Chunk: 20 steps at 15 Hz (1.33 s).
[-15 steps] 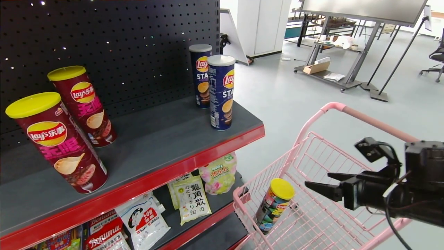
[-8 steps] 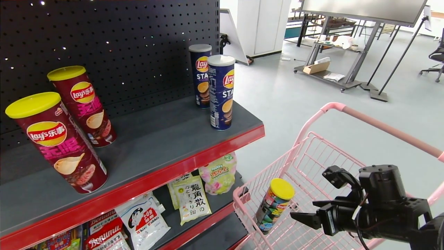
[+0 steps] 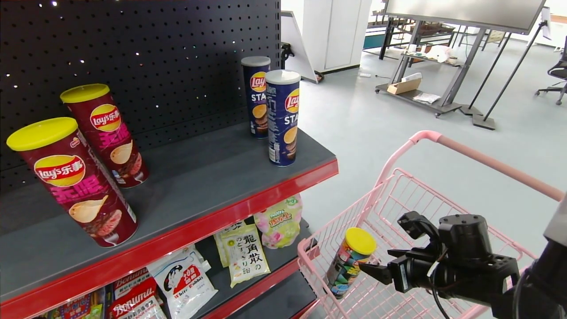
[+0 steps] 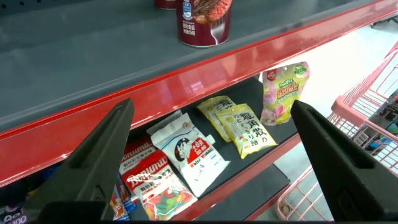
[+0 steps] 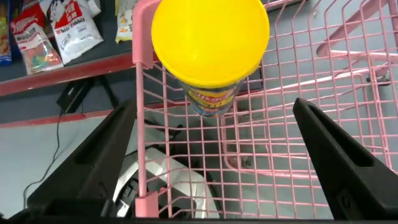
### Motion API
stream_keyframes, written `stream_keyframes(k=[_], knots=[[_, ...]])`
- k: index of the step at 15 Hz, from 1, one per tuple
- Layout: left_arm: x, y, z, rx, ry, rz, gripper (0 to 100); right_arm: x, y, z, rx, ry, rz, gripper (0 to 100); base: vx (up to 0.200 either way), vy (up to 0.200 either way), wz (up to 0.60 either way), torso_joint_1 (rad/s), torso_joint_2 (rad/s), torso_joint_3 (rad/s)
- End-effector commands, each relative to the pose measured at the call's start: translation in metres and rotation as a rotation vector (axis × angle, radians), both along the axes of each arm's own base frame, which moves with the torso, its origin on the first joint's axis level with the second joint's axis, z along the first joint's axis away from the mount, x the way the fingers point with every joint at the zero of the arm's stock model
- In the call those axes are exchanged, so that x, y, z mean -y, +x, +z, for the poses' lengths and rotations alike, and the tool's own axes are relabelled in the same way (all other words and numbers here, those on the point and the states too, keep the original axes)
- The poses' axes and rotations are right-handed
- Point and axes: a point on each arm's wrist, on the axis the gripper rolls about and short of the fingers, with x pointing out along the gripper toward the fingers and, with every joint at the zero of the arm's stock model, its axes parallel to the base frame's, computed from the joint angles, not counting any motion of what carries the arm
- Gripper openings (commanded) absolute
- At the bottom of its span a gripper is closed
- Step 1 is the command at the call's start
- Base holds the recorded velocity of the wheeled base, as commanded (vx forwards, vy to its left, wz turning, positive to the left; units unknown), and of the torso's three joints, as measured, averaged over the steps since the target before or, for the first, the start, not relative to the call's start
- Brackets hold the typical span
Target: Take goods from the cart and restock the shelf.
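You can see a round logo and large lettering on the front maroon can (image 3: 75, 181), rear maroon can (image 3: 106, 133), front blue can (image 3: 282, 117) and rear blue can (image 3: 256, 95). Lettering also marks the white pouch (image 3: 184, 281), the yellow pouch (image 3: 245, 259) and the yellow-lidded can (image 3: 347, 266) in the cart (image 3: 425, 139).

Four tubes are stood on the top board of the shelf (image 3: 208, 177). The near-left tube (image 3: 75, 181) is set at the front, and the far-left tube (image 3: 106, 133) behind it, by the back panel (image 3: 155, 53). The near-right tube (image 3: 282, 119) is set at the right end, with the far-right tube (image 3: 257, 97) just behind it. Snack bags (image 3: 243, 259) are laid on the lower shelf (image 4: 267, 177) beneath. The cart (image 3: 425, 138) is placed right of the shelf, and the cart tube (image 3: 350, 261) is leaned in its corner nearest the shelf. The right claw (image 3: 376, 261) is held just beside that tube, the left claw (image 4: 211, 106) before the lower shelf.
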Motion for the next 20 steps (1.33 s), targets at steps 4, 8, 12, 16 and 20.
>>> stream_keyframes(k=[4,8,12,16,20], knots=[[0.0,0.0,0.0,-0.001,0.0,0.0,100,-0.019,0.008,-0.023,-0.015,-0.022,0.035,100,0.0,0.0,0.0,0.0,0.0,0.0],[0.0,0.0,0.0,-0.001,0.0,0.0,100,-0.025,0.024,-0.026,0.019,-0.022,0.019,100,0.0,0.0,0.0,0.0,0.0,0.0],[0.0,0.0,0.0,-0.001,0.0,0.0,100,-0.031,0.036,-0.027,0.04,-0.007,0.01,100,0.0,0.0,0.0,0.0,0.0,0.0],[0.0,0.0,0.0,0.001,0.0,0.0,100,-0.034,0.045,-0.031,0.052,-0.018,-0.018,100,0.0,0.0,0.0,0.0,0.0,0.0],[0.0,0.0,0.0,0.001,0.0,0.0,100,-0.038,0.048,-0.031,0.065,-0.014,-0.014,100,0.0,0.0,0.0,0.0,0.0,0.0]])
